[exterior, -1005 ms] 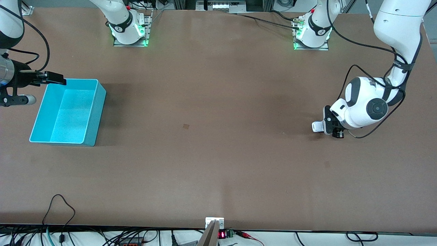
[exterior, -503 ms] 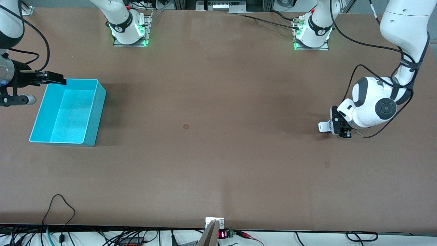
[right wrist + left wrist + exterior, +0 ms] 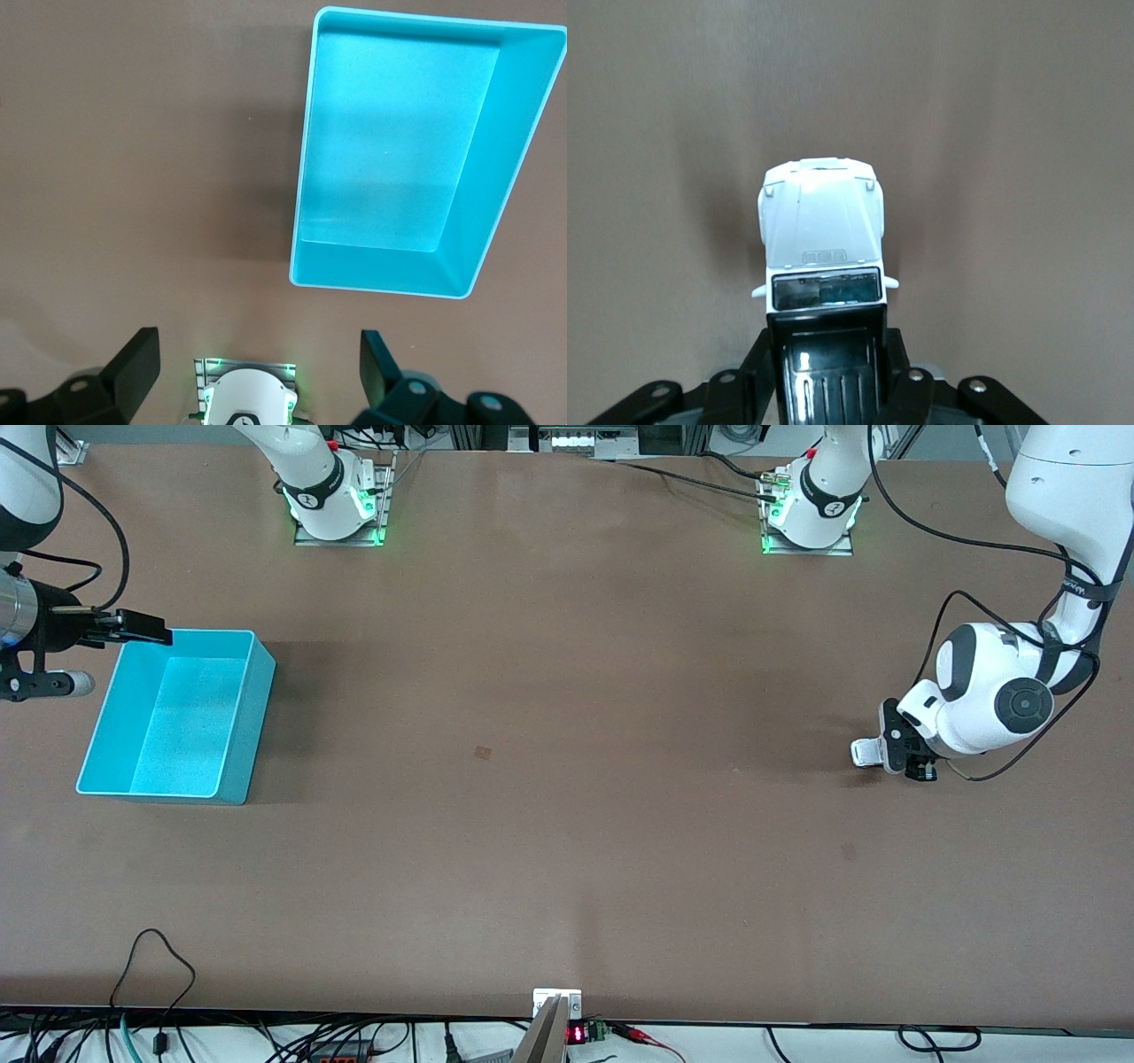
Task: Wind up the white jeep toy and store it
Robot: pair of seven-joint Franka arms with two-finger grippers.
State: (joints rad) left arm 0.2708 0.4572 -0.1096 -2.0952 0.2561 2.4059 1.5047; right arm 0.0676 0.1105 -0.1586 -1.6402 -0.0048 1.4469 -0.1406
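Observation:
The white jeep toy (image 3: 866, 752) sits low at the table near the left arm's end. It has a black roof panel and dark windows. My left gripper (image 3: 899, 757) is shut on its rear part. In the left wrist view the jeep (image 3: 822, 235) points away from the gripper (image 3: 830, 376), with black fingers (image 3: 902, 381) pressed against both sides of its roof. My right gripper (image 3: 142, 629) is open and empty, and waits over the farther corner of the cyan bin (image 3: 252, 726). In the right wrist view (image 3: 257, 363) its jaws stand wide apart.
The cyan bin (image 3: 514, 159) is empty and stands at the right arm's end of the table. The right arm's base (image 3: 252, 398) shows between that gripper's fingers. Bare brown table lies between the bin and the jeep. Cables hang along the front edge.
My left gripper has drawn the jeep along the table toward the left arm's end. The right arm and the bin have not moved.

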